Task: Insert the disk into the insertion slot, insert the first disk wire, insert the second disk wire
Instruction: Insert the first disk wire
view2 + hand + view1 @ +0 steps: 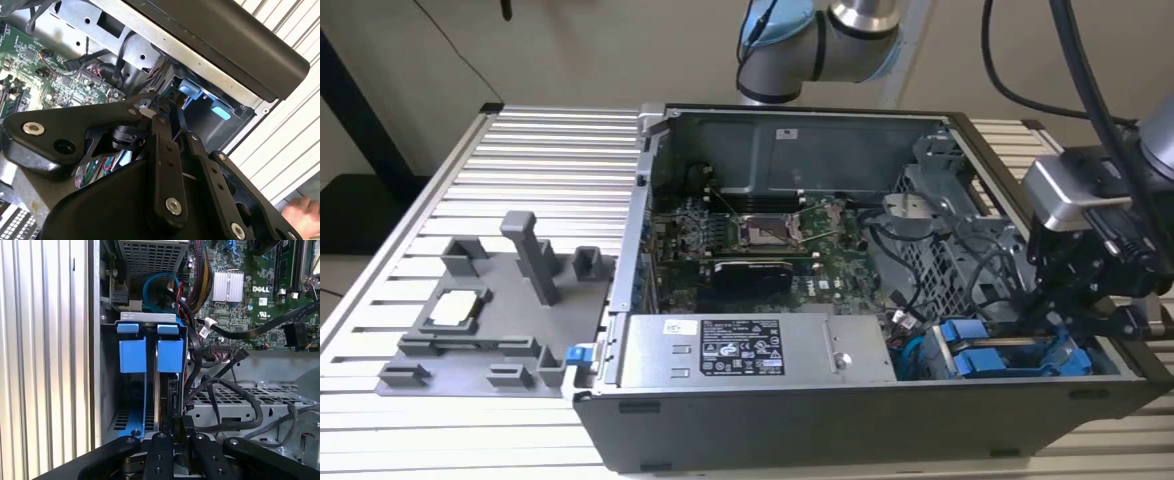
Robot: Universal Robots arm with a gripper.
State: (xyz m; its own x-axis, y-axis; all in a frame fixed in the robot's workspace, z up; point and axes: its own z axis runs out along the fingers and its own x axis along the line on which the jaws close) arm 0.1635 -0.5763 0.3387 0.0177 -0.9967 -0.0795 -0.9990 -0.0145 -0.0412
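Note:
In the first wrist view the disk (163,395) stands edge-on in its blue carrier inside the insertion slot (107,390), a grey metal bay at the corner of the open computer case. My gripper (178,434) is right at the disk's near end, shut on a black wire connector (178,424). The second wrist view has my gripper (162,114) pointing toward the blue carrier tabs (190,90). From the exterior view, my gripper (1070,322) reaches down into the case's corner on the exterior view's right, just above the blue carriers (983,360).
The silver power-supply box (734,350) lies along the case's front wall. Loose black cables (235,405) and a perforated drive cage (235,400) crowd the space beside the bay. A grey fixture (494,320) sits on the slatted table. A person's hand (301,212) rests outside the case.

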